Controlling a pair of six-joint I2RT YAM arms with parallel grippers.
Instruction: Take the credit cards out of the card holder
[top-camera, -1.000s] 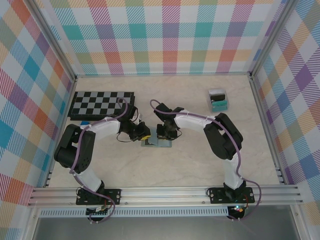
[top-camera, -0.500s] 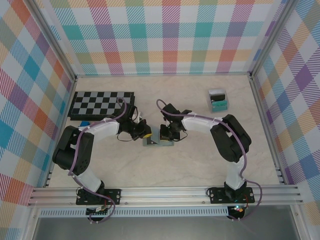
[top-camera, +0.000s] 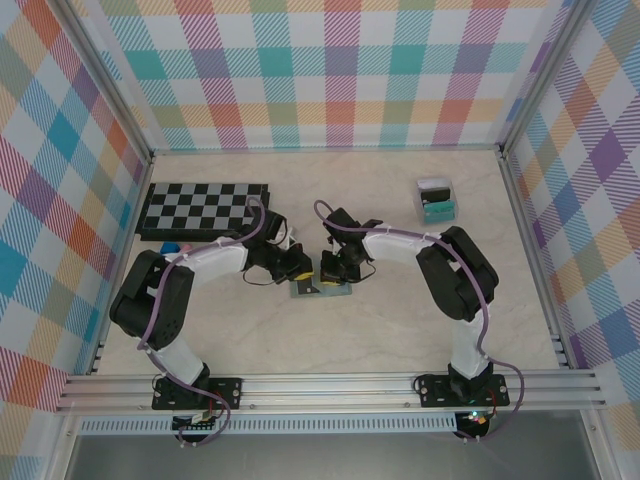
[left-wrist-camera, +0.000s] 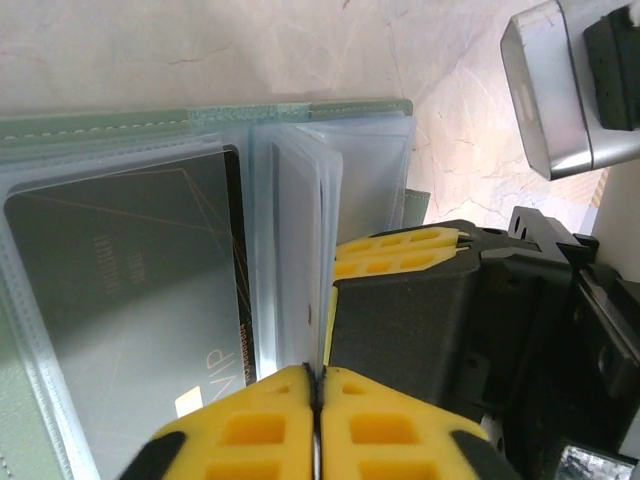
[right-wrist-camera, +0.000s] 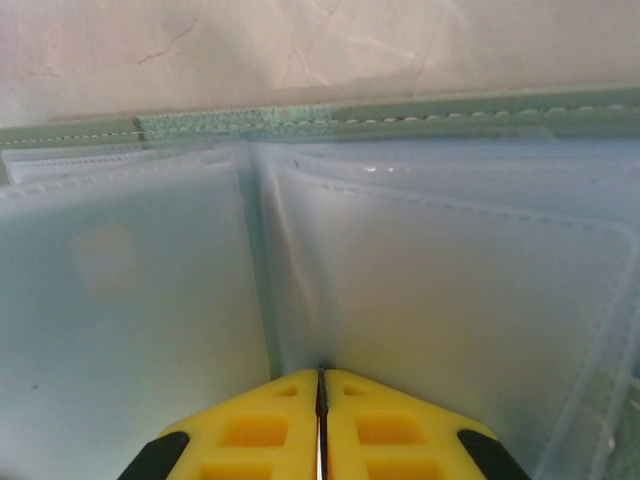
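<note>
The sage-green card holder (top-camera: 322, 290) lies open on the table between the two arms. In the left wrist view its clear grey-blue sleeves (left-wrist-camera: 300, 230) stand up from the spine, and a dark card marked VIP (left-wrist-camera: 120, 300) sits inside the left sleeve. My left gripper (left-wrist-camera: 316, 380) is shut, with the edge of an upright sleeve leaf running in between its yellow tips. My right gripper (right-wrist-camera: 320, 378) is shut with its tips against the sleeves (right-wrist-camera: 430, 290) near the fold. Its yellow pad (left-wrist-camera: 400, 250) stands right beside the raised leaves. In the top view the left gripper (top-camera: 304, 269) and right gripper (top-camera: 331, 268) nearly meet over the holder.
A black and grey chessboard (top-camera: 205, 208) lies at the back left, with small blue and pink blocks (top-camera: 176, 246) at its near edge. A clear box with teal and black contents (top-camera: 436, 200) stands at the back right. Checked walls close in three sides.
My left gripper has slid right, up to the card holder. My right gripper moved right, then stayed nearly still. The holder shifted slightly toward the near edge.
</note>
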